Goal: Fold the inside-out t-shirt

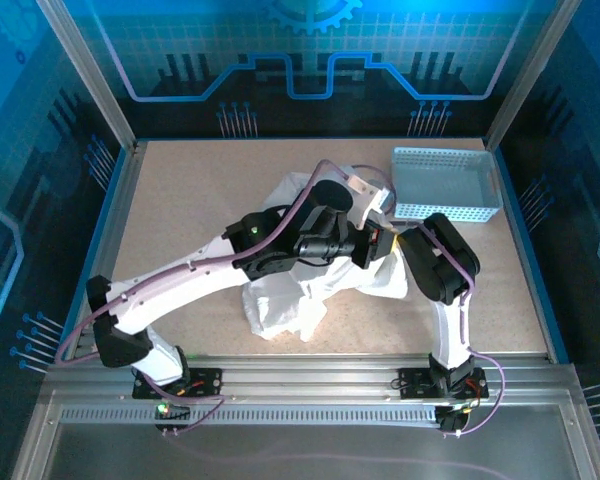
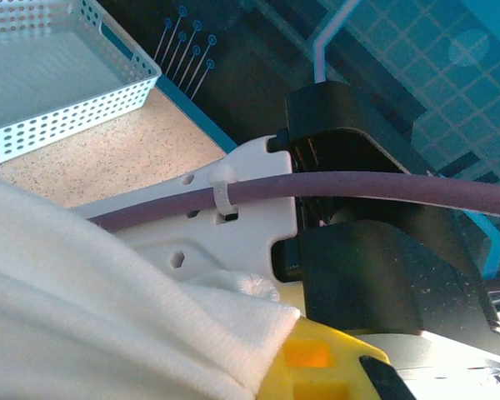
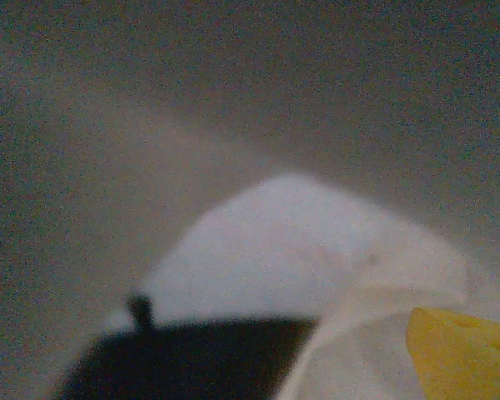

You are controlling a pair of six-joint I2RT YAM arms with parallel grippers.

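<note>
White t-shirt under arms, basket beside, left fingers pinching it, right fingers spread

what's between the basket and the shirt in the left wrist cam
Bare speckled table lies between the basket and the t-shirt, as the left wrist view shows.
</note>
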